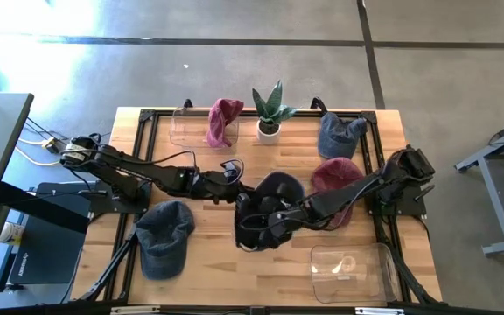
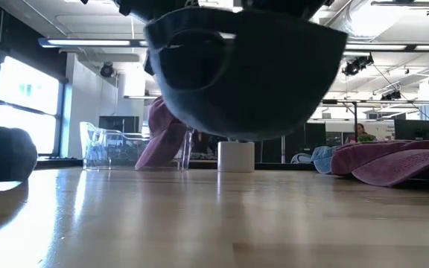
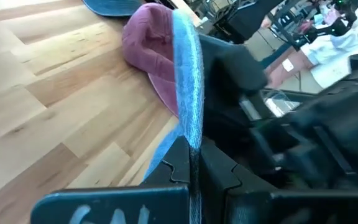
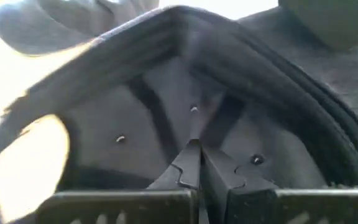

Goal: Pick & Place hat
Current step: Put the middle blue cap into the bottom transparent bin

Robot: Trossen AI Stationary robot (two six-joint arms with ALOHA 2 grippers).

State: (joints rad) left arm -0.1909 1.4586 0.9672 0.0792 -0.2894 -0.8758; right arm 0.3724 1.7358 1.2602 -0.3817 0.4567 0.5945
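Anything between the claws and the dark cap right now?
Nothing visible. Both claws are already shut at the dark cap at the table's middle: the left claw pinches its brim edge, the right claw is empty inside the crown. The low view shows the cap lifted off the table.

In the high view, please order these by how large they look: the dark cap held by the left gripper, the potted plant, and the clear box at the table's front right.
1. Clear box
2. Dark cap, close to the box, partly covered by arms
3. Potted plant, clearly smallest
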